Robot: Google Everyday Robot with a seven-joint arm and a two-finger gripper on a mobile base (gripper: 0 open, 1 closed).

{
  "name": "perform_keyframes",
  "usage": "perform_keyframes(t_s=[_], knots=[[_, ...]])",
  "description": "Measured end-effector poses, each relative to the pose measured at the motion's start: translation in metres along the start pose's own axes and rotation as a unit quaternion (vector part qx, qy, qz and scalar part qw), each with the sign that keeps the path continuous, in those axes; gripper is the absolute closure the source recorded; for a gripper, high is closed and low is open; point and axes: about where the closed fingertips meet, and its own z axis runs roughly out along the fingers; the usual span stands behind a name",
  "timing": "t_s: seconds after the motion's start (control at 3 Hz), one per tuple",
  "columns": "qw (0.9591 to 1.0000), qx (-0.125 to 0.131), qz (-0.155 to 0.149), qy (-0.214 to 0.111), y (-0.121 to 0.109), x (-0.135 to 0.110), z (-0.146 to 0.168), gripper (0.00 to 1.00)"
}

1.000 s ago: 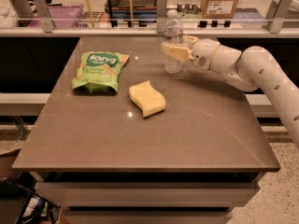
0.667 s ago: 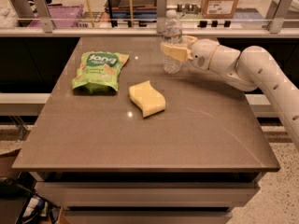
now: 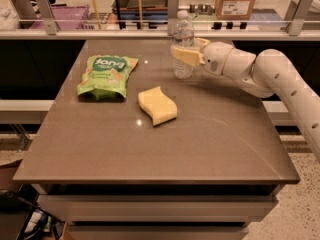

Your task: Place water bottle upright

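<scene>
The water bottle (image 3: 183, 34) is clear and ribbed with a white cap. It stands upright on the brown table (image 3: 220, 139), near the far edge, right of centre. My gripper (image 3: 188, 53) reaches in from the right on the white arm (image 3: 270, 74). Its yellowish fingers (image 3: 183, 57) are open around the bottle's middle, one in front and one behind. The bottle's base appears to rest on the tabletop.
A green snack bag (image 3: 104, 75) lies at the far left of the table. A yellow sponge (image 3: 157, 105) lies near the middle. A railing with glass panels (image 3: 150, 31) runs behind the table's far edge, with boxes and shelves beyond.
</scene>
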Motion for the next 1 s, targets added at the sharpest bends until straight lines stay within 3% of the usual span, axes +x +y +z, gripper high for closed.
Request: perform_keyframes(t_s=[0.33, 0.67, 1.0], knots=[[1.0, 0.0, 0.0, 0.0, 0.0001, 0.0, 0.0001, 0.13], [1.0, -0.002, 0.0, 0.0, 0.0019, -0.0002, 0.0026, 0.0], [1.0, -0.002, 0.0, 0.0, 0.002, -0.0002, 0.0027, 0.0]])
